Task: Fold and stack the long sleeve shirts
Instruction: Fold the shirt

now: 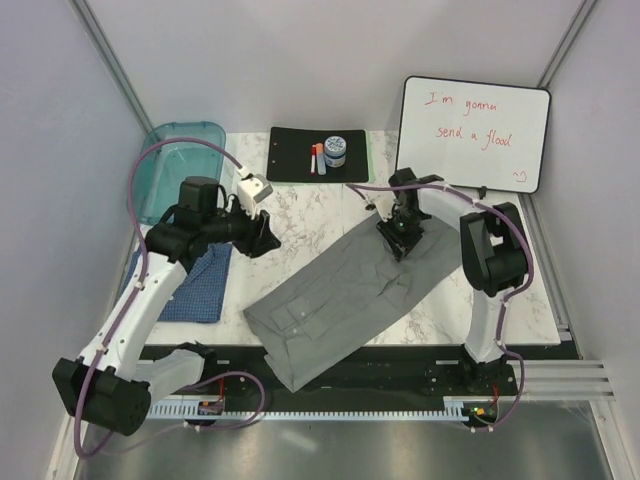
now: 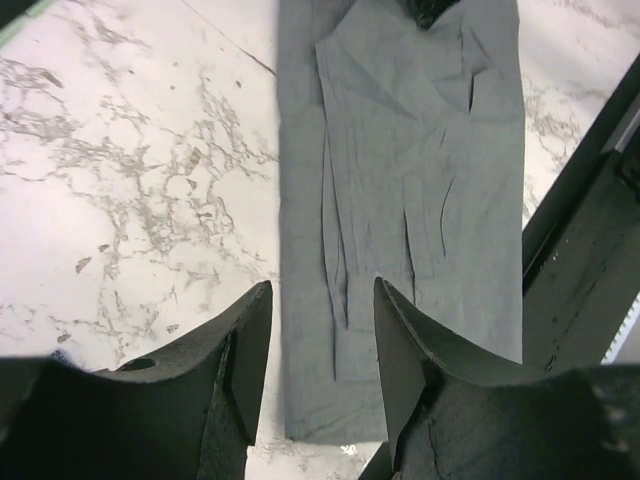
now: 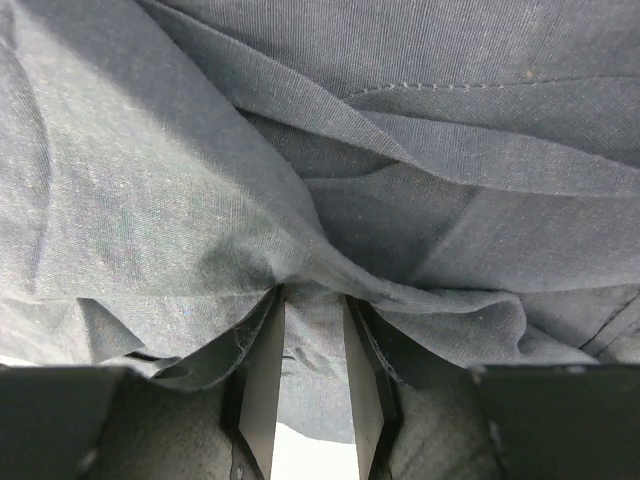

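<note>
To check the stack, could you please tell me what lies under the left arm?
The blue shirt lies on the table; the left arm covers the shirt's left edge, so that part cannot be seen.

1. A white marble-patterned counter (image 1: 300, 215) carries everything.
2. A plain grey collared cloth shirt (image 1: 335, 300) lies diagonally across it, overhanging the near edge.
3. A folded blue fine-patterned cloth shirt (image 1: 200, 285) lies left.
4. A teal plastic tray (image 1: 175, 165) and a black rectangular mat (image 1: 295, 150) sit at the far side.
</note>
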Available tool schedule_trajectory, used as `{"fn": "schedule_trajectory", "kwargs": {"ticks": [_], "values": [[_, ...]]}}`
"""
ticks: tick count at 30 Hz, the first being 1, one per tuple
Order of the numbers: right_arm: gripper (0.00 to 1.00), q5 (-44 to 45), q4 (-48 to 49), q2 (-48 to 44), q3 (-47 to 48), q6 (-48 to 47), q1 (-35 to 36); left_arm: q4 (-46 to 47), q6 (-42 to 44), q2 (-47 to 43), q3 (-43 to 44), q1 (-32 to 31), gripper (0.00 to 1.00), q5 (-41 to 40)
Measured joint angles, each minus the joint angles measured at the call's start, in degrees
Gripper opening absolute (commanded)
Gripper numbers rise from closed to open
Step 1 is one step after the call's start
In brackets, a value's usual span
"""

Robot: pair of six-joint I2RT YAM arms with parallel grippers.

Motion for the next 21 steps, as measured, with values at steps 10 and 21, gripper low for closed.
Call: {"fn": "schedule_trajectory", "kwargs": {"ticks": [10,21], "values": [[0.37,4.15,-2.14,14.12,22.18,-0.02,14.60,2.69,-4.20,-4.15,-2.80,7.85,0.57,-1.97],[0.50,4.22,-1.20,20.06,33.73,-0.83,19.58,3.52,-4.81,-2.84,-2.80,8.63,0.99,-2.21]]}}
